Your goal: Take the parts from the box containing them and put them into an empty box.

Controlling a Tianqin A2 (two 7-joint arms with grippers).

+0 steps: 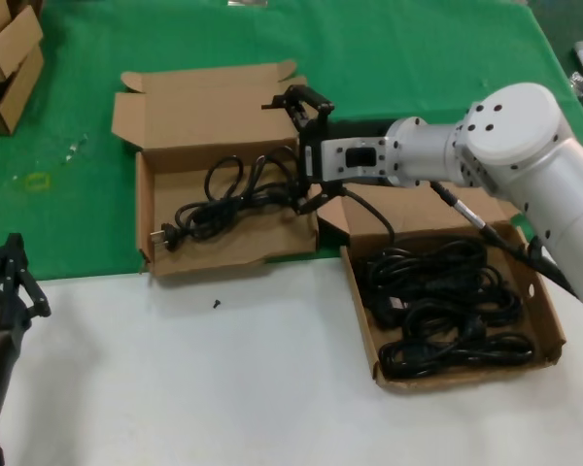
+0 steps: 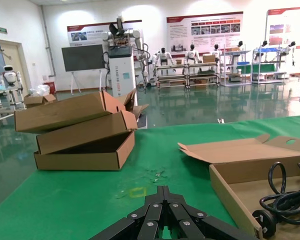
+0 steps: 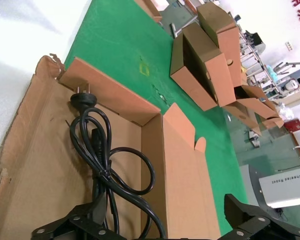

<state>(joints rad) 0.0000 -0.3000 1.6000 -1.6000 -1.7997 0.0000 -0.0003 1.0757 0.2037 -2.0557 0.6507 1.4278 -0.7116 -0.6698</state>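
At the lower left of the head view, nearest the camera, the left gripper [image 1: 8, 277] sits parked over the white tabletop [image 1: 194, 379], its black fingers drawn together to a point, holding nothing.

Lower right of that view lies the source: a shallow brown corrugated cardboard box [image 1: 363, 320] filled with several looped black rubber power cords [image 1: 447, 306] piled on one another.

Toward the centre, the right gripper [image 1: 306, 146] reaches across to the second shallow brown cardboard mailer box [image 1: 146, 209], which lies on the green cloth [image 1: 398, 49] with its hinged lid folded back. Its jaws stand wide apart, and 1 black cord with a moulded plug [image 1: 228, 199] lies loose on that box's floor, its plug toward the box's near left corner. In the right wrist view the same cord [image 3: 102, 160] runs down between the spread fingers, so nothing is clamped.

At the far upper left are more shallow brown mailer boxes, stacked and apart from the work.

The risk, as I judge it: a loop of the cord seems to lie close by the open fingers, so a withdrawing gripper could snag it and drag the cord back out. The arm also crosses the source box's raised flap and might nudge it.
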